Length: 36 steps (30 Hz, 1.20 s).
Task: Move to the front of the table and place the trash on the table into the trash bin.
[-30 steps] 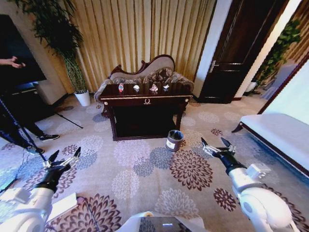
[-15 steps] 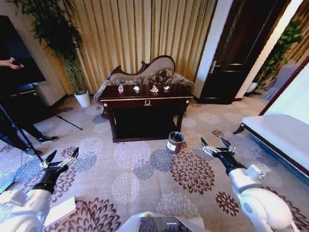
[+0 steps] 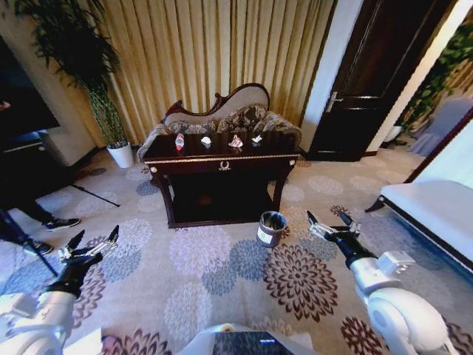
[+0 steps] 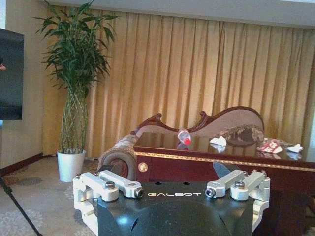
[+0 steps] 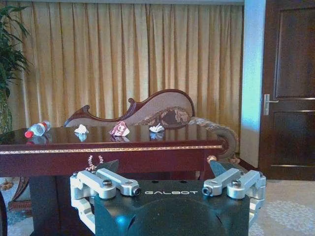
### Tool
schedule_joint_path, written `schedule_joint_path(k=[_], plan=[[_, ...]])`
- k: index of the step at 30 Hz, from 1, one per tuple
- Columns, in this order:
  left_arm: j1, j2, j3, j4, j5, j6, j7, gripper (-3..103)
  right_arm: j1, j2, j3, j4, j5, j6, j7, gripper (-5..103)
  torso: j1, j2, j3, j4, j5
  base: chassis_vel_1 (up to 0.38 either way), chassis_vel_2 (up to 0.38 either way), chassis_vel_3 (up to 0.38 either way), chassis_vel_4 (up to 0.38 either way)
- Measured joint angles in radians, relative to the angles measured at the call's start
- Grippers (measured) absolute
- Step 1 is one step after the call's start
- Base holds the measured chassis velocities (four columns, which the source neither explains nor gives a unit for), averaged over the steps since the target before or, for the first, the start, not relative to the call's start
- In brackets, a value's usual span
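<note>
- Head view: you're looking at the tabletop (image 3: 222,157) across a stretch of carpet, so you're not up at it yet. The trash sits in a row on top: bottle (image 3: 179,141) toward the left end, then a white paper bit (image 3: 206,140), the pinkish wrapper (image 3: 236,140) and another paper scrap (image 3: 255,138). The trash bin (image 3: 270,228) stands on the floor by the table's front right leg. Your left claw (image 3: 90,246) and right claw (image 3: 332,224) both sit above tabletop height over the carpet, fingers spread, holding nothing.
- Left wrist view: the bottle (image 4: 184,137) lies on its side near this end. My guess is it's light, stiff and a bit slick, and it'll roll, so pinch it across the middle of the body.
- Right wrist view: the wrapper (image 5: 119,129) and the paper bits (image 5: 81,129) look feather-light and squashy. Close on the bulk of each crumple, since the edges will just slip out.
</note>
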Motion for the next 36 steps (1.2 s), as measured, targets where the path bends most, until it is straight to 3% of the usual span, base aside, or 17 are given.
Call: schedule_joint_path(k=[5, 36], plan=[[0.002, -0.002, -0.001, -0.001, 0.000, -0.002, 0.003, 100, -0.001, 0.002, 0.000, 0.002, 0.000, 0.000, 0.000, 100, 0.000, 0.000, 0.000, -0.0009, -0.0013, -0.227, 0.241, 0.215, -0.235], [0.008, -0.021, -0.004, -0.016, 0.000, -0.003, 0.007, 100, -0.005, 0.008, -0.017, 0.011, -0.001, 0.001, -0.002, 100, -0.001, 0.000, 0.000, -0.0004, -0.0004, -0.233, 0.232, 0.234, -0.238]])
